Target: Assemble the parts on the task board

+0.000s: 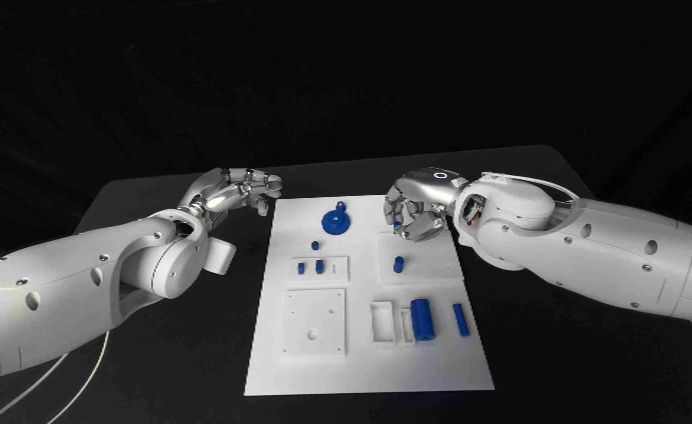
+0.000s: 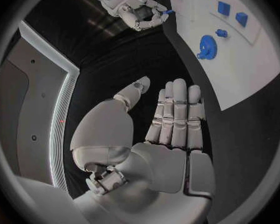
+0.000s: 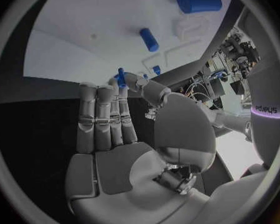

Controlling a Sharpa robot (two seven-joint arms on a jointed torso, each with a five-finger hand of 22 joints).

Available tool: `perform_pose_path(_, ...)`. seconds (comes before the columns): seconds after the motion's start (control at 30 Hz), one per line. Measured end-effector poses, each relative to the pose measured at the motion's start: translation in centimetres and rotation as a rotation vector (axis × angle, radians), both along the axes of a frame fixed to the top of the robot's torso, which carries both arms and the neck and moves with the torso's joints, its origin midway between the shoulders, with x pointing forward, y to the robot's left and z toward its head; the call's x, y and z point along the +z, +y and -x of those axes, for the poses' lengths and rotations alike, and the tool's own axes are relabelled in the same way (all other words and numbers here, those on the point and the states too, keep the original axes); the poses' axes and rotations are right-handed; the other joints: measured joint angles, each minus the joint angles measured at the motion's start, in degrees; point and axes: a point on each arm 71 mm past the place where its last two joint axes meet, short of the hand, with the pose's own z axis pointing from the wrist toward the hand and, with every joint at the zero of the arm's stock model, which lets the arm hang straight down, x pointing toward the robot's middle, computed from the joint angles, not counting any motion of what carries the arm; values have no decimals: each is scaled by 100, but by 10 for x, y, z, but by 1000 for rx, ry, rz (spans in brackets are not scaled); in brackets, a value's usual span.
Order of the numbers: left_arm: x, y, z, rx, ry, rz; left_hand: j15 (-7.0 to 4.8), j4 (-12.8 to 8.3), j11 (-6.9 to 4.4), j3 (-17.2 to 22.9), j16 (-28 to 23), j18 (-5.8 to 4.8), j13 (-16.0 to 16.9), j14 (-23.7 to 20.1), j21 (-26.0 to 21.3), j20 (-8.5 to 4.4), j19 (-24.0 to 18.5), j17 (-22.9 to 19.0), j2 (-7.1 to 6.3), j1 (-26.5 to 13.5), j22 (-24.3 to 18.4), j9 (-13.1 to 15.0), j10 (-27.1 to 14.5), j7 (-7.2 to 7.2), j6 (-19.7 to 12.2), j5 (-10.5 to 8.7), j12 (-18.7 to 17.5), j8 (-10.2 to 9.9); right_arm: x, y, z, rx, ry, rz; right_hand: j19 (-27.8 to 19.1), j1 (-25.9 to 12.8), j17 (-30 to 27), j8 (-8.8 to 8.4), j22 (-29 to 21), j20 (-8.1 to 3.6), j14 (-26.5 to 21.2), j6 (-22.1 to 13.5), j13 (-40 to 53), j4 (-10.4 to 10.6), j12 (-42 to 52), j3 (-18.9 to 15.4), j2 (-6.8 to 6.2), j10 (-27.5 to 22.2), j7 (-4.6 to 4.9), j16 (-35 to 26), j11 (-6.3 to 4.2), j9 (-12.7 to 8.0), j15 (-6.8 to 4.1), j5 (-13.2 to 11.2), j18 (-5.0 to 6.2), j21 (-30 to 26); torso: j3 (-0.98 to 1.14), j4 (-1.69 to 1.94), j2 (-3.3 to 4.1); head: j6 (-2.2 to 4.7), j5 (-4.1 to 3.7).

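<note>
Head view: I see the white task board point(image 1: 368, 344) at the centre of the black table point(image 1: 173, 364), my right hand point(image 1: 411, 209) over its 1 o'clock corner pinching a small blue peg point(image 3: 121, 77) between thumb and finger. My left hand point(image 1: 238, 192) hangs just off the 11 o'clock corner, fingers straight, pressed together, holding nothing. Loose on the board lie a blue gear point(image 1: 335, 221) at 12 o'clock and a blue cylinder point(image 1: 421, 317) at 4 o'clock, nothing lying over them.

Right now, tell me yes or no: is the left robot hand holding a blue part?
No. In the left wrist view the left robot hand has its fingers straight and nothing in them, off the edge of the task board.
</note>
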Motion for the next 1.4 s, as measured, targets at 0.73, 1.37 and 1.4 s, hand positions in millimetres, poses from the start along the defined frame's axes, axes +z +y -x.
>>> perform_pose_path(0.73, 1, -16, -17, 19, -17, -4, 1, 0, -3, 0, 0, 51, 16, 0, 1, 10, -9, 7, 0, 0, 4, 1, -3, -3, 1, 0, 0, 1, -27, 95, 45, 254, 28, -102, -9, -4, 17, -36, 0, -36, 48, -1, 50, -60, -71, -62, 82, 26, 1, -41, -3, 79, -5, 60, -6, 0, -41, 15, -39, -81, 426)
perform_pose_path(1.37, 1, -27, -19, 1, -24, -5, 21, 0, 11, 0, -22, 44, 37, -20, -22, 11, -10, 31, 23, -23, 21, 1, -30, 2, -25, 52, 0, 1, -62, 118, 66, 325, 42, -33, -1, -4, 0, -51, 0, -41, 73, -2, 46, -67, -105, -69, 81, 41, 1, -62, 1, 90, -9, 59, -11, -6, -42, 31, -57, -176, 760)
perform_pose_path(1.4, 1, -28, -19, -1, -26, -7, 21, 0, 11, 0, -21, 43, 37, -19, -22, 11, -10, 31, 23, -23, 21, 1, -30, 2, -25, 66, 0, 1, -64, 118, 66, 326, 44, -29, -2, -4, -2, -51, 0, -41, 75, -2, 46, -67, -106, -69, 81, 41, 1, -79, 1, 92, -9, 60, -10, -6, -42, 31, -57, -182, 773)
